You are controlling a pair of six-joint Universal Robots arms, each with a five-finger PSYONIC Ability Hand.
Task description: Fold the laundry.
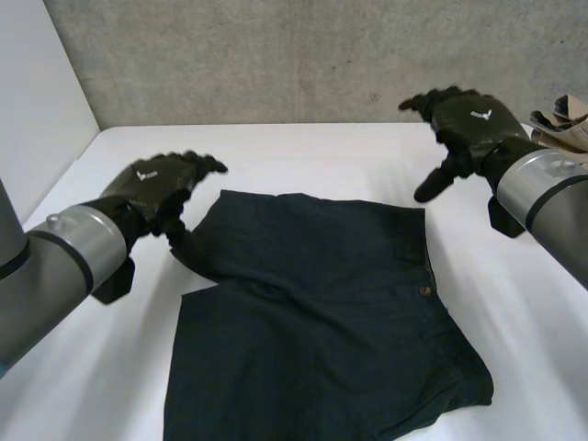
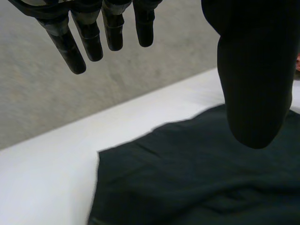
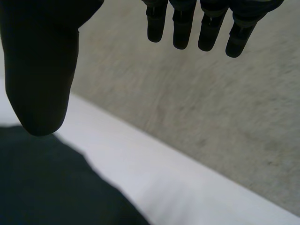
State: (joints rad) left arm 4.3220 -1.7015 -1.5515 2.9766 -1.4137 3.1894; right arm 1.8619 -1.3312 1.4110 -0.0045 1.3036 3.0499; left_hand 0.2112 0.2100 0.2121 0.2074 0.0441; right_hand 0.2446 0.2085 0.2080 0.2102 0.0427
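The left hand (image 1: 158, 186) holds its fingers (image 2: 89, 44) straight and a little spread, with the thumb (image 2: 255, 84) standing well apart from them; the hand is empty. Under the thumb and out past the fingertips lie the dark shorts (image 1: 322, 322). One corner of the cloth sits just beside the thumb tip, though I cannot tell whether the two touch.

The right hand (image 1: 469, 121) is also empty, its fingers (image 3: 208, 28) straight and side by side with small gaps. Its thumb (image 1: 434, 186) points down, clear of the fingers and just beyond another corner of the shorts. It hangs above the cloth, not on it.

The shorts are spread flat between the two hands and reach from them toward the near edge, with a few soft creases across the middle. A small button (image 1: 425, 290) shows near the edge on the right hand's side.

They rest on a smooth white table (image 1: 303, 152), which is bare around them. Beyond the fingertips of both hands the table ends at a rough grey concrete wall (image 1: 276, 55). A plain white panel (image 1: 37, 101) closes the side past the left hand. Past the right hand, at the table's far corner, lies a crumpled tan-and-grey heap (image 1: 562, 121).
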